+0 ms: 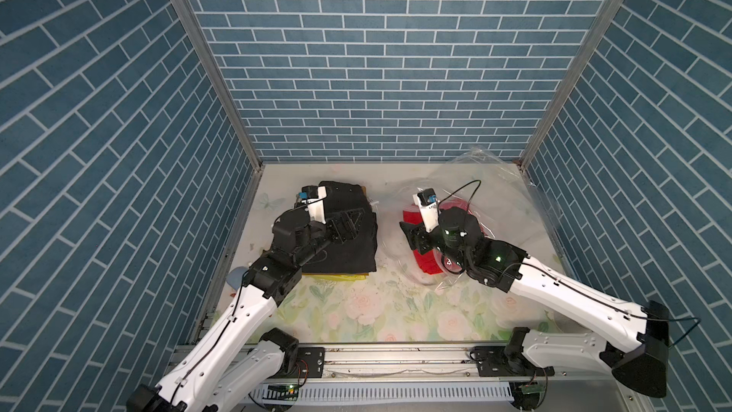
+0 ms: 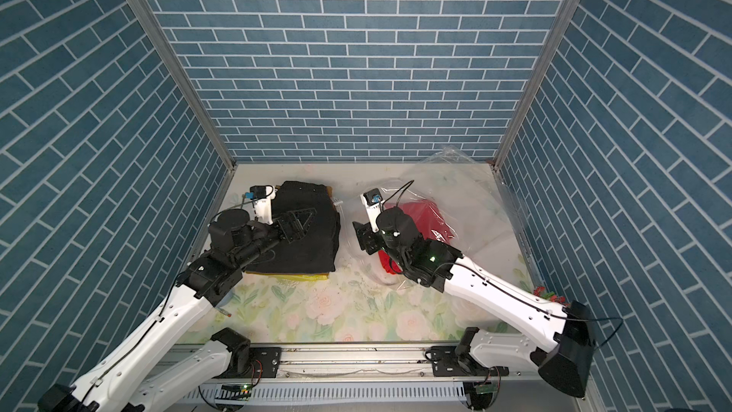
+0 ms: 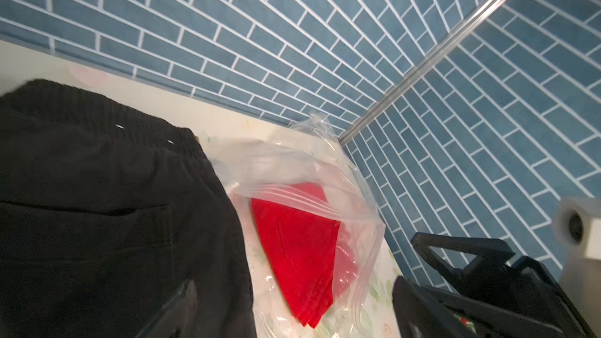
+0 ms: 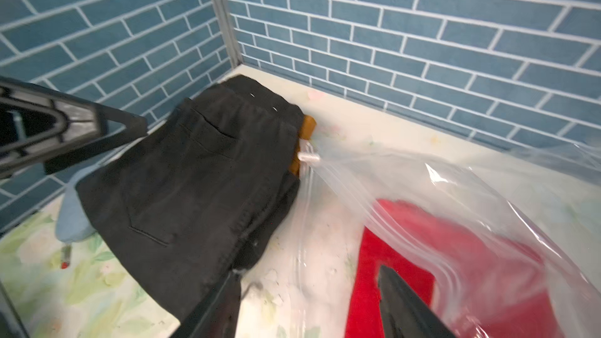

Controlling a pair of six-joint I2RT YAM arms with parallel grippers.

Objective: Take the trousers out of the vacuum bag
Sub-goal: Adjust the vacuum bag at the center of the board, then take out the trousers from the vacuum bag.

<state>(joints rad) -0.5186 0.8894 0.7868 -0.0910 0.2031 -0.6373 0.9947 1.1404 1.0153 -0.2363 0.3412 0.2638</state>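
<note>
Folded black trousers [image 1: 356, 259] top a stack at the table's left, with mustard-brown [image 4: 307, 128] and yellow [image 1: 344, 277] edges showing beneath. My left gripper [image 1: 348, 223] is open over the black trousers, holding nothing; the left wrist view shows it [image 3: 299, 320] spread wide. The see-through vacuum bag [image 1: 487, 176] lies at the right, its zip strip [image 4: 455, 255] raised, and red trousers [image 2: 420, 212] lie inside. My right gripper [image 4: 309, 313] is open at the bag's mouth. One of its fingers [image 4: 406, 307] is over the red cloth, the other beside the black stack.
A small grey-blue oval case [image 4: 73, 225] lies at the left wall beside the stack, and a small red-tipped item [image 4: 65, 260] lies near it. Blue brick walls close in three sides. The flowered tabletop [image 1: 376, 311] stretches in front toward the rail [image 1: 396, 358].
</note>
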